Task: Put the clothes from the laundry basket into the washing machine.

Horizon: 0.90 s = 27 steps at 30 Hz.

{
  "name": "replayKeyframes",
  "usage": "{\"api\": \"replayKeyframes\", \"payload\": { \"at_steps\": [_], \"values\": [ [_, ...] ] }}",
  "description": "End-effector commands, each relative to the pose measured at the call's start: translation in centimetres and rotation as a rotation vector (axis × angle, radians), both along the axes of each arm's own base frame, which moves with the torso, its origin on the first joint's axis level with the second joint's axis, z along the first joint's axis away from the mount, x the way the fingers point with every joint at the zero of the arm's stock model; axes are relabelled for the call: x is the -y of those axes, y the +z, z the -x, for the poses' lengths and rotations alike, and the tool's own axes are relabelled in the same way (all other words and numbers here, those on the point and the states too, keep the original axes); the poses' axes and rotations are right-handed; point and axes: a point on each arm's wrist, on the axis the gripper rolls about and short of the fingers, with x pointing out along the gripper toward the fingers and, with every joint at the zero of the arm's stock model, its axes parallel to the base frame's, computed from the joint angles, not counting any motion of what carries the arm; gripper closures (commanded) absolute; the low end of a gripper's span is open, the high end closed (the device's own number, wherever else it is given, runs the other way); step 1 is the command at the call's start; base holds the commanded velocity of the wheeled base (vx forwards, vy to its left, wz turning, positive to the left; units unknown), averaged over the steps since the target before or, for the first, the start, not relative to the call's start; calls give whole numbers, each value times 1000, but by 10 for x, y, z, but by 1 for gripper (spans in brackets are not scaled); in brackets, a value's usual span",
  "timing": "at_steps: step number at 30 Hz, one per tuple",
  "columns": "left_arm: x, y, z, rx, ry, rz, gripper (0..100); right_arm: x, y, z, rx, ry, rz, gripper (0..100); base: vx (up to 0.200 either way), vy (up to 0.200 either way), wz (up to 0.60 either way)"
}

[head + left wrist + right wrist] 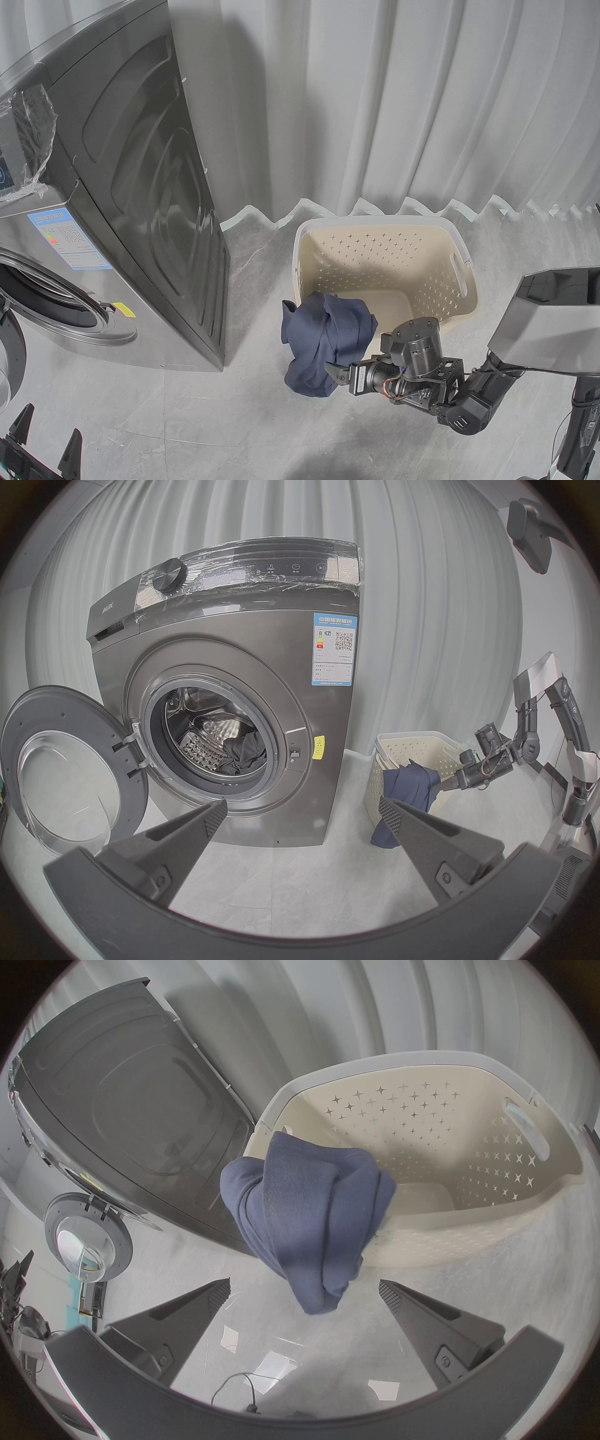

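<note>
Dark garment (245,752) inside washing machine drum (203,730)

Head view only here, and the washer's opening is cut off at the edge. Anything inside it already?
Observer: Yes. A dark garment lies inside the washing machine.
Operator: Door state?
Observer: The door is swung wide open, off to one side of the opening.
Operator: Is the right end effector clamped on the blue garment?
Observer: No. The right end effector is open, its fingers wide apart. The blue garment is draped over the rim of the laundry basket.
</note>
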Motion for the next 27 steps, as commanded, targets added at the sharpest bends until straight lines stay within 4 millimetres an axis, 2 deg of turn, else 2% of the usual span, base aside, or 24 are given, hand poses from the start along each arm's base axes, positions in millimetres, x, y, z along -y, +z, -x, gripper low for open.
{"api": "replayKeyframes", "payload": {
  "at_steps": [1, 7, 13, 26, 27],
  "values": [
    [0, -5, -1, -8, 0, 0, 0, -8, -12, -12, 6, -3, -5, 0, 0, 0, 0],
    [0, -5, -1, -8, 0, -1, 0, -14, -11, -20, 30, -6, -25, 0, 0, 0, 0],
    [0, -5, -1, -8, 0, -1, 0, -20, -18, -30, 36, -12, -34, 0, 0, 0, 0],
    [0, -5, -1, -8, 0, 2, 0, -26, -31, -40, 87, -24, -77, 0, 0, 0, 0],
    [0, -5, -1, -8, 0, 2, 0, -26, -30, -41, 93, -28, -80, 100, 0, 0, 0]
  ]
}}
